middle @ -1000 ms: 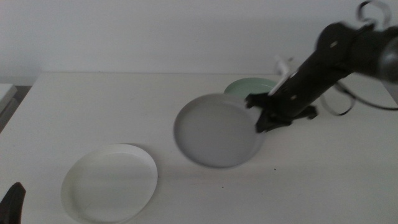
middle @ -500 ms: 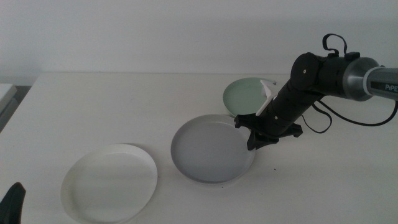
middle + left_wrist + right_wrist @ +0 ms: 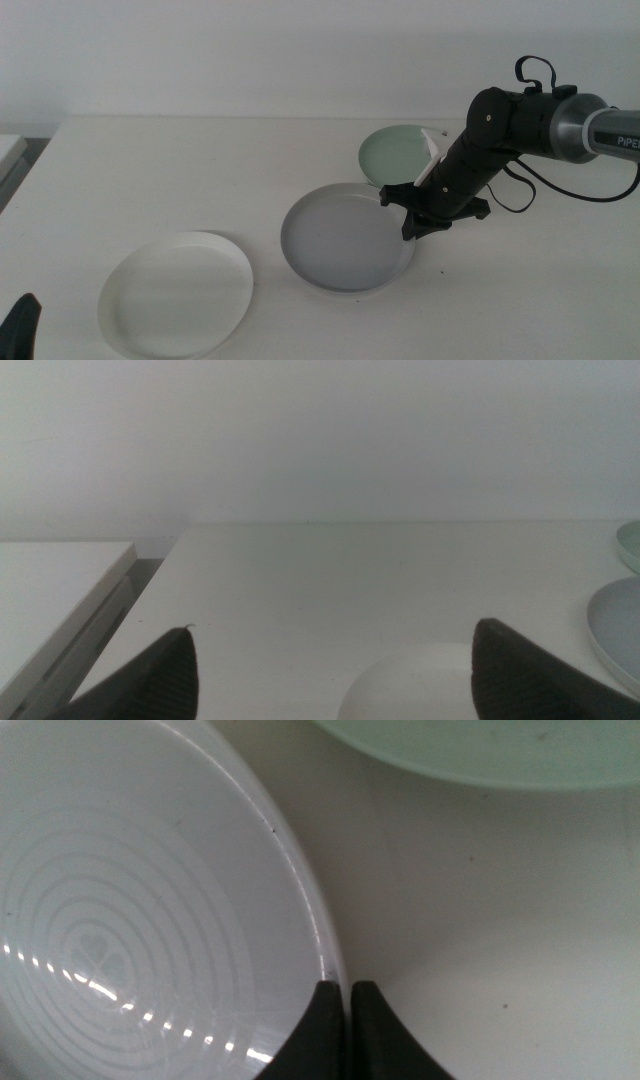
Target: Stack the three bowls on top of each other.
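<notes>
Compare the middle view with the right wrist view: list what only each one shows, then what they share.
Only the middle view shows the white bowl near the table's front left, the front part of the right arm, and the waiting left gripper at the bottom edge. Only the right wrist view shows the jaws pinched together on the grey bowl's thin rim, and the concentric rings inside that bowl. Both show the grey bowl gripped by the right gripper, with the mint green bowl just beyond it.
</notes>
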Tool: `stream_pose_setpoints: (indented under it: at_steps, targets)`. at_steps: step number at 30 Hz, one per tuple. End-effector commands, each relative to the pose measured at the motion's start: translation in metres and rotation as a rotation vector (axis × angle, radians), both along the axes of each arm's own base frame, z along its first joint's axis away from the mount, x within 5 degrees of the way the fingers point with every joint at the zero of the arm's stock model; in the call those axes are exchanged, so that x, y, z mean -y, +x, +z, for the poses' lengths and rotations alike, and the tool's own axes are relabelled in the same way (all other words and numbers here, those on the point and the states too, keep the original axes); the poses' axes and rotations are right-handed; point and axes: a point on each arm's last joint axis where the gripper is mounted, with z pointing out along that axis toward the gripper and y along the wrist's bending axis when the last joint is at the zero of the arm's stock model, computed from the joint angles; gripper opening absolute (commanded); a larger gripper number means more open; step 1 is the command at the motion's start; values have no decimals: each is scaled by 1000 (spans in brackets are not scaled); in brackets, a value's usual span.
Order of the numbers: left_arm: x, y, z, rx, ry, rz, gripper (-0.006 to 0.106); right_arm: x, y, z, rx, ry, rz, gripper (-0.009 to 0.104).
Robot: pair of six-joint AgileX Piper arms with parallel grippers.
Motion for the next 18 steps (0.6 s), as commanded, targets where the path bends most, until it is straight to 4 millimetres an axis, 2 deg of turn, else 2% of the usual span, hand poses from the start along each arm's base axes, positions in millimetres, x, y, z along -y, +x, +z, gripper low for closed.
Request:
stream_pose_setpoints:
  at_steps: [1, 7, 8, 11, 14, 18]
  targets:
    - [0, 0, 1, 17, -3, -7, 94, 1, 2, 3, 14, -14, -6, -2]
    - [0, 0, 1, 17, -3, -7, 94, 1, 2, 3, 13, -14, -9, -1]
    - [0, 0, 1, 17, -3, -7, 94, 1, 2, 3, 13, -15, -7, 6]
    - [0, 0, 1, 17, -3, -7, 94, 1, 2, 3, 16, -16, 1, 18]
    - [0, 0, 1, 17, -3, -7, 94, 1, 3, 6, 29, -13, 9, 39]
    - [0, 0, 1, 17, -3, -7, 94, 2, 11, 27, 78, -13, 30, 58]
